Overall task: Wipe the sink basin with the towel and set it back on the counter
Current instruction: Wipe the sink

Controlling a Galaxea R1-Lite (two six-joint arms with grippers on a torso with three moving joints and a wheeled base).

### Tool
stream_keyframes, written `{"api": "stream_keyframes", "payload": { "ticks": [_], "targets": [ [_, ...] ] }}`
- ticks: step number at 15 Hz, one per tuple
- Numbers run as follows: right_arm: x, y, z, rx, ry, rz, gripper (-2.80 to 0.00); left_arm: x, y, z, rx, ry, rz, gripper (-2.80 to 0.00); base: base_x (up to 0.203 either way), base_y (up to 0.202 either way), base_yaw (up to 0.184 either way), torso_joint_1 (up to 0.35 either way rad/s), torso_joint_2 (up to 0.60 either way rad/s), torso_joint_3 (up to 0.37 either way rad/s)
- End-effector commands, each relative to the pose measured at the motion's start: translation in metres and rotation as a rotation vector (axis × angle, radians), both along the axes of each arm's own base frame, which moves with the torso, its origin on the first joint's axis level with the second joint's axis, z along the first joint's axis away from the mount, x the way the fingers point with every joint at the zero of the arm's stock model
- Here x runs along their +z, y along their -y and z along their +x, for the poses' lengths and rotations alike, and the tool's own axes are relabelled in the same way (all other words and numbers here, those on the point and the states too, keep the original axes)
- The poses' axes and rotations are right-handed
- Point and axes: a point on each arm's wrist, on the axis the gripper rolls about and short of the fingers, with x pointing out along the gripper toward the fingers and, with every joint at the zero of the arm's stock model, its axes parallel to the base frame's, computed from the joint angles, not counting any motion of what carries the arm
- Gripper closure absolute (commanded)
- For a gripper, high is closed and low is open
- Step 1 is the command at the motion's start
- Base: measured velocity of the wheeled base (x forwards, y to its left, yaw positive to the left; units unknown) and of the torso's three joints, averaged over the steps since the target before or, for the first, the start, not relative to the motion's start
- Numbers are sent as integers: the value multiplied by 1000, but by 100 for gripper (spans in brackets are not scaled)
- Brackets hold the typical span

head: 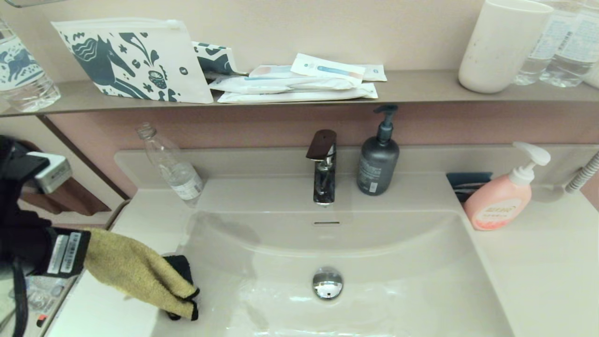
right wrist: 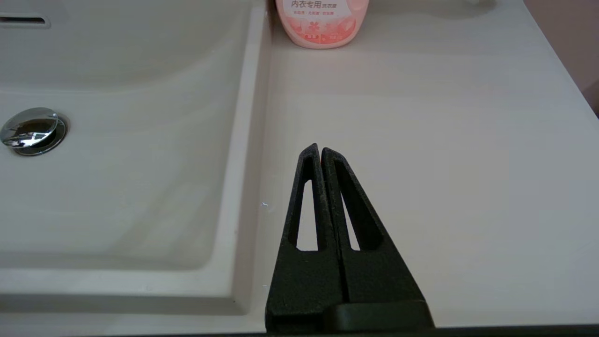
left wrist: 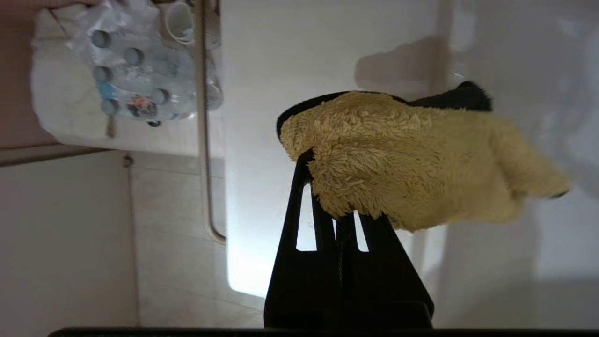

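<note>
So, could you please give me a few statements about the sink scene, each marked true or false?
1. The left end effector is shut on the towel. True.
2. The towel lies flat in the middle of the sink basin, over the drain plug. False: it hangs from the left end effector at the basin's left edge, and the plug is uncovered.
3. The right end effector holds the pink pump bottle. False: it is shut on nothing, above the counter right of the basin.
4. A dark grey pump bottle stands just right of the faucet. True.
5. A clear plastic bottle leans at the back left of the counter. True.
</note>
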Motion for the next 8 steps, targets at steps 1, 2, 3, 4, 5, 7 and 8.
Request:
{"api": "stream_keyframes", "payload": {
  "ticks": [1,2,3,4,5,7,8],
  "targets": [
    [0,0,0,1,1,0,0,2,-8,24,-2,-59,71,0,0,0,0,0,0,0],
    [0,0,0,1,1,0,0,7,-11,28,1,-56,87,0,0,0,0,0,0,0],
    [0,0,0,1,-1,0,0,12,-13,31,2,-46,102,0,0,0,0,0,0,0],
    [0,0,0,1,0,0,0,18,-17,32,-6,-41,129,0,0,0,0,0,0,0],
    [0,0,0,1,1,0,0,22,-18,31,-15,-34,150,0,0,0,0,0,0,0],
    [0,0,0,1,1,0,0,34,-19,22,-26,-34,169,0,0,0,0,0,0,0],
    [0,0,0,1,0,-1,0,42,-19,15,-26,-39,172,0,0,0,0,0,0,0]
  ]
}}
